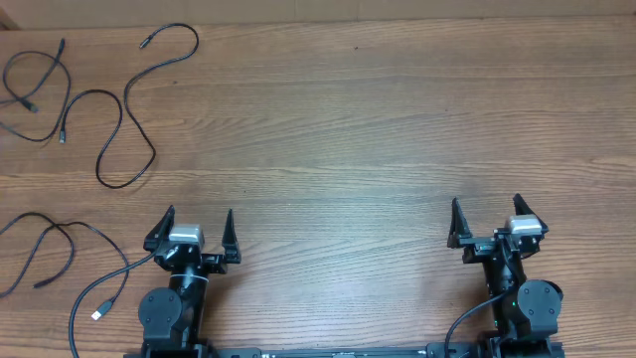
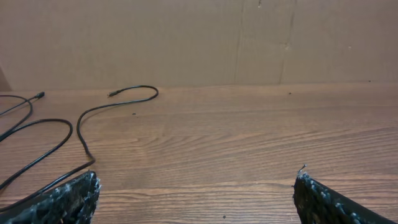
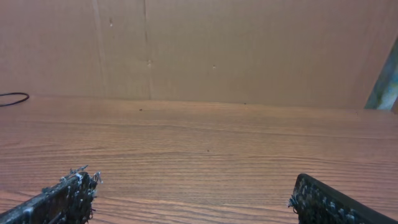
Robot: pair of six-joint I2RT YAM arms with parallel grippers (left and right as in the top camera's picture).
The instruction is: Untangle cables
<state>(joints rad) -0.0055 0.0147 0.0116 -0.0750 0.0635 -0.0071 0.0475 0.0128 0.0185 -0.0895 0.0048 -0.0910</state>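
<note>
Currently the cables (image 1: 126, 94) all lie on the left part of the table (image 1: 358, 129), none of them held.

- Far left: one long cable (image 2: 79, 123) winds in open S-curves and does not cross itself. Its far plug end (image 1: 144, 43) lies free.
- Far-left edge: a second cable (image 1: 35, 60) lies in loops just beside the long one. Whether the two overlap there cannot be told.
- Near left: two strands (image 1: 62, 228) cross each other. A silver-tipped plug (image 1: 97, 314) lies just left of the left arm's base. Parts of these strands run out of the overhead view.

Left tool (image 1: 198, 219): jaws spread wide, empty. It sits at the near edge of the table, near the near-left strands and touching none.

Right tool (image 1: 486, 209): jaws spread wide, empty. It sits at the near right, well apart from every cable, and its wrist view shows bare wood ahead.

Assessment: the work appears largely advanced, since no dense knot is visible and the cords are spread out. What is left appears to be the near-left crossing and the possible far-left overlap. Neither tool is engaged, so no separating step is in hand. The left arm is the better placed for it.
</note>
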